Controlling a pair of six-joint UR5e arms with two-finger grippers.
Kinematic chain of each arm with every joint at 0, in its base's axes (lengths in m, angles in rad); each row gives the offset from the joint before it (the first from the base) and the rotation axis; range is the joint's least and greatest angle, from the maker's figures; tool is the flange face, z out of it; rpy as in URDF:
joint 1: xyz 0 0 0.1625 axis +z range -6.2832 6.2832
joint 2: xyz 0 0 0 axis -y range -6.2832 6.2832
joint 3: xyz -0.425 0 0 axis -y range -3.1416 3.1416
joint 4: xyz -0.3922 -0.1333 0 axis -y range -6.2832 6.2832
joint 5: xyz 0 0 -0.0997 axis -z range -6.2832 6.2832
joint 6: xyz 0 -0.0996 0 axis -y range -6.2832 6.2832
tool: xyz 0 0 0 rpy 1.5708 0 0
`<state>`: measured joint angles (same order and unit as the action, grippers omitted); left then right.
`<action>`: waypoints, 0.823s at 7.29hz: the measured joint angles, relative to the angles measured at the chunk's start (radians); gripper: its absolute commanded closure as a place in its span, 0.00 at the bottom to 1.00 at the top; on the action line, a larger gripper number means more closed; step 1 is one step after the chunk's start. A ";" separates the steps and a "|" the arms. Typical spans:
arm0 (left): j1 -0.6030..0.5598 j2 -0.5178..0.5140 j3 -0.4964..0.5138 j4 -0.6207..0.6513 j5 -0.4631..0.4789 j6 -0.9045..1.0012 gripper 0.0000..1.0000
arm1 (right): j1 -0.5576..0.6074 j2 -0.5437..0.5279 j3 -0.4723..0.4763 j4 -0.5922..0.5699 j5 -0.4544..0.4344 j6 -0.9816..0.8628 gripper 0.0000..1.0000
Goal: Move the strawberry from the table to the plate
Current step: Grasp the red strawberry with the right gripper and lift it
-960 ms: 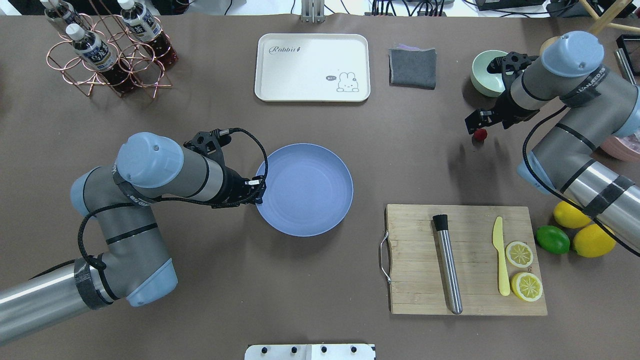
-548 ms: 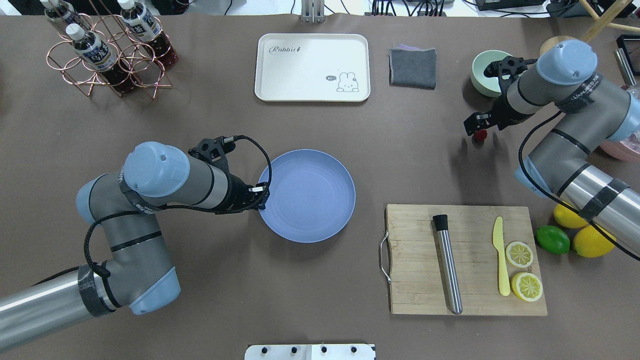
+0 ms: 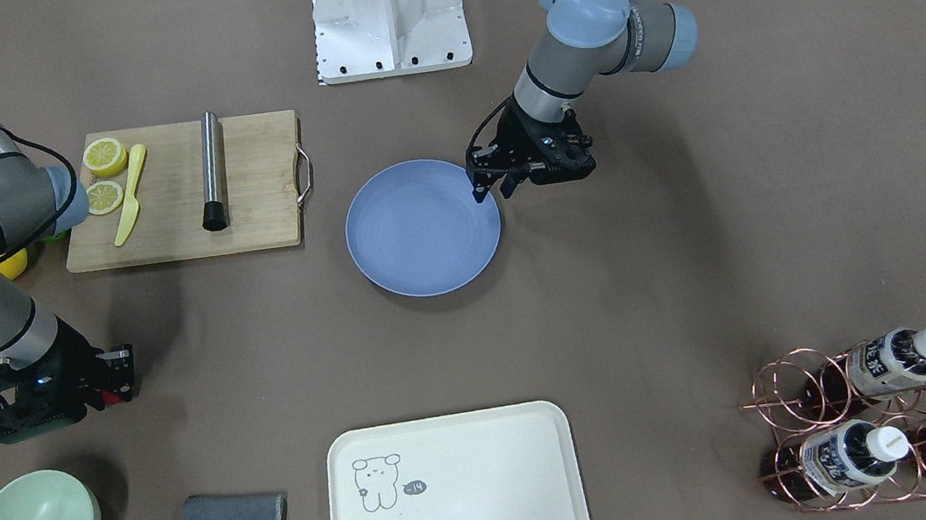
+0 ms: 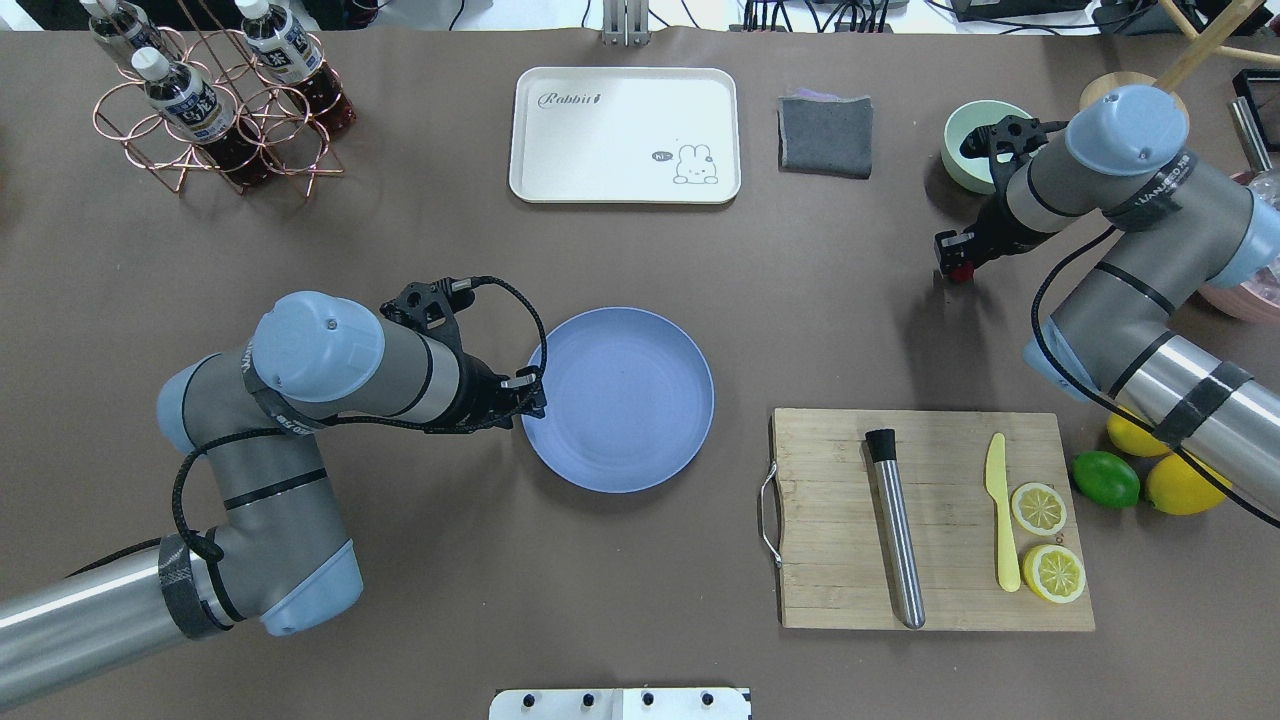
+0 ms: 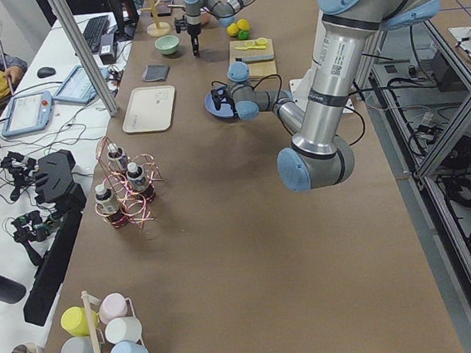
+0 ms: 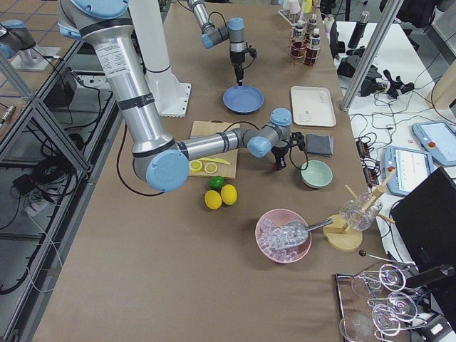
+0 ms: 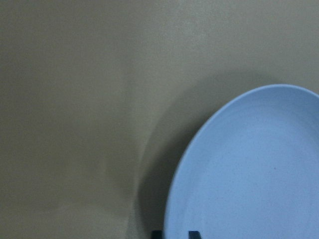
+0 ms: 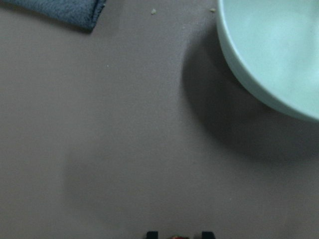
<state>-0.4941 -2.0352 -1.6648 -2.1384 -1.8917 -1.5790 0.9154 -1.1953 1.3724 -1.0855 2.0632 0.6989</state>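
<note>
The blue-grey plate [image 4: 640, 400] lies mid-table, also seen in the front view [image 3: 424, 229]. My left gripper [image 4: 535, 395] is partly open at its left rim. In the left wrist view the plate's rim [image 7: 199, 164] runs down between the two fingertips at the bottom edge. The small dark-red strawberry [image 4: 962, 271] rests on the brown table [image 4: 800, 300] at the far right, just in front of the mint bowl. My right gripper [image 4: 955, 258] is low over it, open, one finger on each side. The right wrist view shows only the strawberry's top [image 8: 175, 237] between the fingertips.
A mint-green bowl [image 4: 975, 140] and a grey cloth [image 4: 825, 135] lie behind the strawberry. The cutting board [image 4: 930, 560] holds a metal muddler, a yellow knife and lemon halves, with lemons and a lime beside it. A cream tray [image 4: 625, 135] and a bottle rack [image 4: 215, 100] stand at the back.
The plate has slid slightly right and toward the robot together with my left gripper. My right gripper has come down around the strawberry.
</note>
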 measured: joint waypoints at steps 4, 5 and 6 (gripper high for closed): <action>-0.004 0.000 -0.003 0.000 0.006 0.001 0.20 | -0.052 0.098 0.106 -0.001 -0.049 0.029 1.00; -0.019 0.004 -0.006 -0.001 0.006 0.005 0.19 | -0.099 0.141 0.115 -0.002 -0.078 0.069 1.00; -0.052 0.007 -0.013 -0.001 0.003 0.034 0.18 | -0.156 0.187 0.120 -0.004 -0.122 0.127 1.00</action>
<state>-0.5464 -2.0279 -1.6775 -2.1394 -1.8888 -1.5451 0.7598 -1.0085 1.4924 -1.0896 1.9409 0.8260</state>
